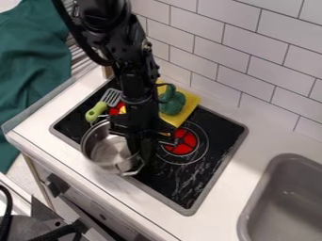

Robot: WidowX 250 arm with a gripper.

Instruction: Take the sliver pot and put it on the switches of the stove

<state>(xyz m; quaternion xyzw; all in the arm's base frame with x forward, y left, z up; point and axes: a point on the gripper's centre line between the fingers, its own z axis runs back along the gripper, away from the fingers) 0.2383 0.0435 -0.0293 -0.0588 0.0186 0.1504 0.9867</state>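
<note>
Looks bright overall, lit softly and fairly evenly. Glints on the rim and inside wall of the metal pot (104, 149), just beside the end effector (143, 155). Shines pale on the white tabletop (231, 186), off to the right of the end effector, and spreads smoothly over the wall tiles (223, 59) behind it. Picks out small highlights on the black arm (125, 52) above the end effector. Shades gently inside the gray sink (283, 202), well apart to its right. Darkens in the folds of the green cloth (31, 70), beyond it to the upper left.
</note>
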